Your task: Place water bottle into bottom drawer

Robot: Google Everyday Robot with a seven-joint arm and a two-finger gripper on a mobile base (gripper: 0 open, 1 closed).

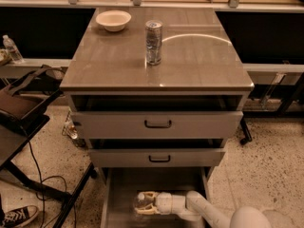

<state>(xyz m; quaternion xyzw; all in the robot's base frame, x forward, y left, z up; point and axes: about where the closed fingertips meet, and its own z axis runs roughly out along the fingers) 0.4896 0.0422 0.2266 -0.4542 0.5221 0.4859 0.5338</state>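
The bottom drawer [123, 184] is pulled open at the foot of the cabinet, its grey floor showing. My gripper [144, 203] reaches into it from the right on a white arm. Its pale fingers [148, 194] are closed around the water bottle [138, 202], a clear bottle held upright with the white cap on top. The bottle sits low in the drawer, at or just above the floor.
A silver drink can [153, 42] and a white bowl [113, 20] stand on the cabinet top [199, 61]. Two drawers with black handles [157, 124] are partly open above the bottom one. A black bag [23, 103] and cables lie at left, a shoe [16, 216] at lower left.
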